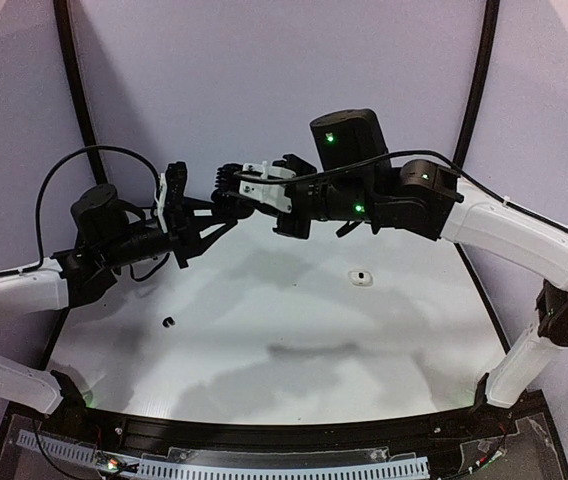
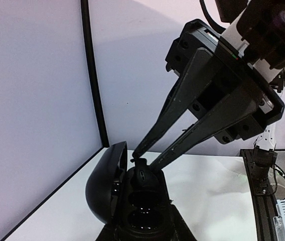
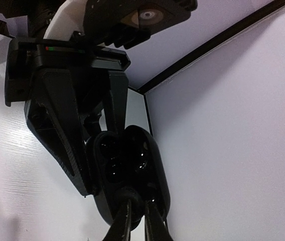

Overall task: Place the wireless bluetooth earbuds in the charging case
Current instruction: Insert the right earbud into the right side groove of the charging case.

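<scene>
High over the worktop (image 1: 314, 320), left fingers (image 3: 57, 140) clamp the open black charging case (image 3: 127, 160); right fingers (image 2: 177, 95), nearly together, straddle a rounded black earbud (image 2: 141, 173) at its socket (grip unclear).

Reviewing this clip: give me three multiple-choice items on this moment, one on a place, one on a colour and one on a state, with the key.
1. Where is the black charging case?
A. flat on the table
B. beside the arms' bases
C. in the left tool, raised in the air

2. What colour is the loose earbud lying on the table near the left arm?
A. black
B. white
C. red

3. How is the case's lid?
A. shut
B. swung open
C. missing

Key: 1 C, the top view shows the left tool holding it well above the table. 2 A, it is a dark speck on the white surface. 3 B, the left wrist view shows the lid tilted aside and the sockets bared, while the right tool pinches a black earbud over them.
</scene>
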{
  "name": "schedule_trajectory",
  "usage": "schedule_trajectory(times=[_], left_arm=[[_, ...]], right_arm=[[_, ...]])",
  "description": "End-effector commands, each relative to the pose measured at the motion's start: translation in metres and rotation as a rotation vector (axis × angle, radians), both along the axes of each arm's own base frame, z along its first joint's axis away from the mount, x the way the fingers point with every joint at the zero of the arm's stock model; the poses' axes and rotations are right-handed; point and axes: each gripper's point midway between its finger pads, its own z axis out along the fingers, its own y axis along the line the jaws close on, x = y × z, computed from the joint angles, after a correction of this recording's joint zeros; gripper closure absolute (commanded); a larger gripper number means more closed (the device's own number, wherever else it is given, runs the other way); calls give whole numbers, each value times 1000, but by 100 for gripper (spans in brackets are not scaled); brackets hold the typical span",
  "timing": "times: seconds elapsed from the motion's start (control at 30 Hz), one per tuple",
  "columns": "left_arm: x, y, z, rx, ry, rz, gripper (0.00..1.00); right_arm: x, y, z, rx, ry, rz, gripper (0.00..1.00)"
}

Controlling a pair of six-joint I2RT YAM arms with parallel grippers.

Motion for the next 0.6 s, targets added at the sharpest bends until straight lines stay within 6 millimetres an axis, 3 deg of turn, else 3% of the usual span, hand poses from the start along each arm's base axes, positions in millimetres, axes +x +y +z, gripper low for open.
schedule_trajectory(times=[0.0, 0.2, 0.57], left_arm=[[-2, 6, 21, -62, -21, 15, 99], [-3, 6, 20, -57, -26, 12, 99], [-5, 5, 11, -22, -47, 3, 99]], right_arm=[[-10, 7, -12, -42, 14, 31, 89], [-12, 7, -8, -32, 17, 37, 87], [-35, -6, 34, 106, 83, 108, 74]])
